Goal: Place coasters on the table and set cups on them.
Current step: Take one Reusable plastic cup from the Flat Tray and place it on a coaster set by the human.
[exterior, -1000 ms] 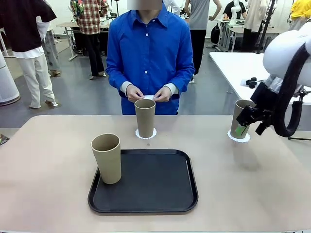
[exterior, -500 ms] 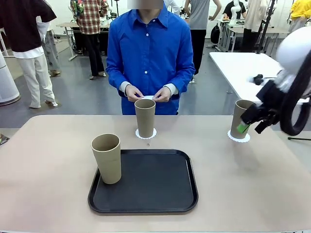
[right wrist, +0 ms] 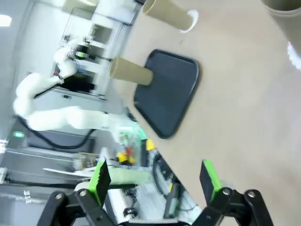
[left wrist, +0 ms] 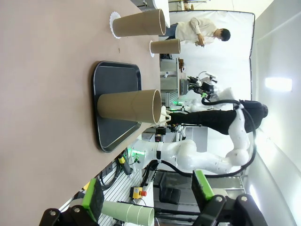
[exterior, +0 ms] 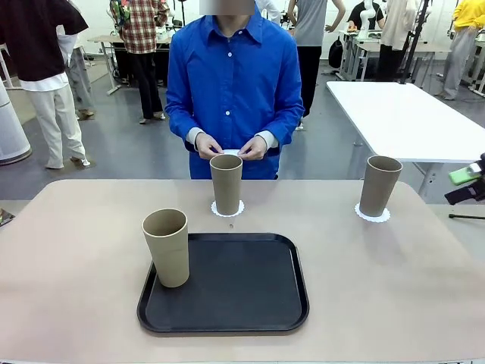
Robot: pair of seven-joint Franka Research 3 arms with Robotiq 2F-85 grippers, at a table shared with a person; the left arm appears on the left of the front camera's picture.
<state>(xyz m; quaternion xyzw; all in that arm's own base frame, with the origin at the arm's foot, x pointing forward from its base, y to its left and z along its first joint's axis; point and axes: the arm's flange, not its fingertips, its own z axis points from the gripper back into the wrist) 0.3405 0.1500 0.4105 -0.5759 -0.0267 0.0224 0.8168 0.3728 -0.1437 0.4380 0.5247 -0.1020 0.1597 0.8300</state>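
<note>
The table [exterior: 379, 288] carries a black tray [exterior: 242, 284] near the robot's side. Of the three cups, two are already placed: one stands on the far side of the table in front of the person [exterior: 226, 184], the other well off to the right [exterior: 379, 186]. The third cup [exterior: 167, 247] is still on the left part of the tray, so it is the one left to move.

The right gripper [exterior: 459, 186] hangs at the table's right edge, apart from the right cup, its fingers spread and empty. The left gripper [left wrist: 146, 193] is also spread with nothing between its fingers, well back from the tray.

A coaster lies under the middle cup [exterior: 216, 210] and another under the right cup [exterior: 373, 217]. The person's hands [exterior: 231, 148] hold a small white piece, likely the third coaster, though it is too small to be sure. By my reckoning two thirds of the job is done; a last coaster and the tray cup remain.
</note>
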